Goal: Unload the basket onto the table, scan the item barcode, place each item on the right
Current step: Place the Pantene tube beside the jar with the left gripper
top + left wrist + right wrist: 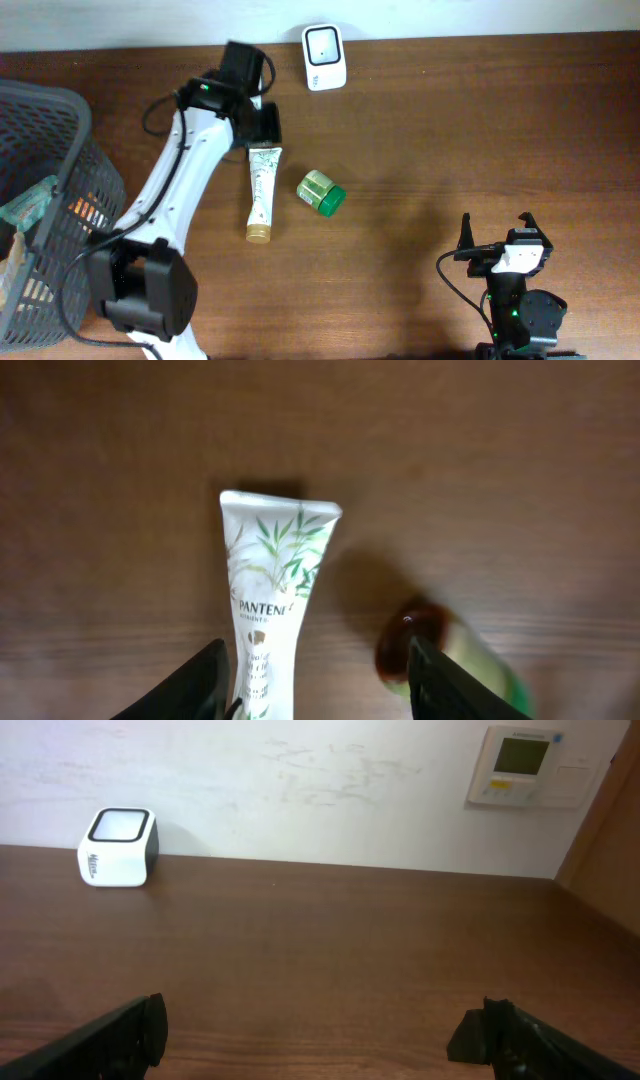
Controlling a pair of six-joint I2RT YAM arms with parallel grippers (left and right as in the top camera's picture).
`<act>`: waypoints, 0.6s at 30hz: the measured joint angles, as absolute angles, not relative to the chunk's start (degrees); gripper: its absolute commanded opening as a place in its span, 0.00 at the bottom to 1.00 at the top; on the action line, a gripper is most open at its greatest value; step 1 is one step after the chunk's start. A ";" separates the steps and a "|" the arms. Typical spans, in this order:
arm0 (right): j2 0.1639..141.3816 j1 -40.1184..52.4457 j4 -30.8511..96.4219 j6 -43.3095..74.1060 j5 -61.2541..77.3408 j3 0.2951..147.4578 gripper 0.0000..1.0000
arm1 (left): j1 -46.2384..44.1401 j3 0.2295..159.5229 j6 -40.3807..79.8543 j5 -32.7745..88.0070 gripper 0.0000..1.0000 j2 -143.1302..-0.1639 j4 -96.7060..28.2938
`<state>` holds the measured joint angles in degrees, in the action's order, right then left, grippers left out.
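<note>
**Desk:** Well, start at your far left. What sits there?

**Spotter:** Overhead, you see a dark mesh basket (45, 130) at the table's (450, 120) edge, with packages inside (too crowded to name).

**Desk:** And your left gripper (315, 682)?

**Spotter:** Released. Your left wrist view shows its fingers (195, 685) spread, gripping nothing. The white Pantene tube (270, 590) lies flat on the wood between them, nearer the finger at picture-left, with a clear gap on the other side.

**Desk:** So where exactly is the tube?

**Spotter:** Left of centre on the table. Its crimped end is under your left gripper and its gold cap (259, 233) points toward the near edge.

**Desk:** What's to its right?

**Spotter:** A small green-lidded jar (321, 192) lies just beside the tube, not touching it. The white barcode scanner (325, 43) stands apart from both, at the far edge against the wall.

**Desk:** And the far right?

**Spotter:** Your right gripper (320, 1040) sits at the near edge, well apart from everything. Its jaws are wide open over bare wood, and its camera faces the scanner.
</note>
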<state>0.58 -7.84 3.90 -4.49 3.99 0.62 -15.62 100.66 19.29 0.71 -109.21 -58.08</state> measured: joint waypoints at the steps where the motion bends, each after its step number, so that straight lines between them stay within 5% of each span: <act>1: 0.58 -7.84 3.90 -4.49 3.99 0.62 0.98 | -14.85 104.40 18.39 0.64 0.63 -108.05 -60.25; 4: 0.58 -7.84 3.90 -4.47 3.99 0.62 0.98 | -8.19 115.74 15.84 0.08 0.63 -102.98 -66.06; 11: 0.58 -7.84 3.90 -4.49 3.99 0.62 0.98 | 28.42 121.36 17.43 -2.63 0.67 -87.29 -75.29; 18: 0.58 -7.84 3.90 -4.49 3.99 0.62 0.98 | 44.99 91.72 20.60 -3.92 0.71 -88.77 -60.62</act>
